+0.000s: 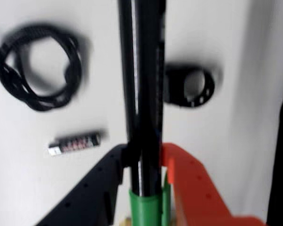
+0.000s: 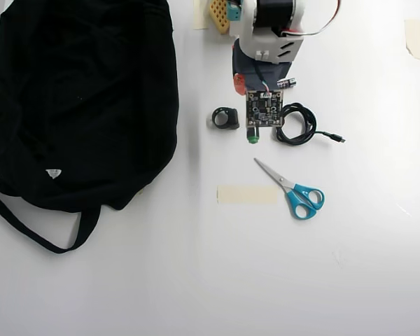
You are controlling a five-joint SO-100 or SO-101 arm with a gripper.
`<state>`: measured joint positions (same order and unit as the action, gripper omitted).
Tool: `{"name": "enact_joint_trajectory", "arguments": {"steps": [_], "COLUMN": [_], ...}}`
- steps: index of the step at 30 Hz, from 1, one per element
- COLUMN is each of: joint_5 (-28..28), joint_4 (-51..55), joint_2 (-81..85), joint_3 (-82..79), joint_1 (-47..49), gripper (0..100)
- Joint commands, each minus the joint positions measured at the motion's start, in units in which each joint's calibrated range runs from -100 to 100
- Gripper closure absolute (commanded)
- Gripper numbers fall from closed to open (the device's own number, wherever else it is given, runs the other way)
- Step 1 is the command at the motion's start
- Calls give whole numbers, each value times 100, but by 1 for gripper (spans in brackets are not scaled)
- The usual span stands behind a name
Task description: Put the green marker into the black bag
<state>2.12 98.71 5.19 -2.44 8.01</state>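
In the wrist view, the gripper [image 1: 146, 176] at bottom centre pinches the green marker [image 1: 144, 94] between its black and orange fingers, dark barrel rising to the top edge; a coiled black cable [image 1: 37, 66] lies upper left, a small battery [image 1: 74, 143] below it. In the overhead view, the black bag [image 2: 77, 105] fills the upper left, blue-handled scissors [image 2: 294, 189] lie right of centre.
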Motion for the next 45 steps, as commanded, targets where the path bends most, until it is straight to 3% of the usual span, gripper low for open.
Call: {"name": "enact_joint_trajectory", "arguments": {"steps": [1, 14, 26, 34, 39, 40, 43, 45], "joint_5": [97, 212, 291, 254, 233, 233, 233, 244], "joint_4": [17, -26, -1077, -2705, -2722, -2722, -2722, -2662], "joint_2": [419, 402, 344, -1490, -2461, -2469, -2469, -2419], "joint_3": [-98, -98, -107, 414, 1394, 1394, 1385, 1376], "joint_1": [-68, -2087, -4421, -5932, -6231, -6231, -6223, -6179], "gripper": [98, 98, 98, 98, 97, 97, 75, 70]}}
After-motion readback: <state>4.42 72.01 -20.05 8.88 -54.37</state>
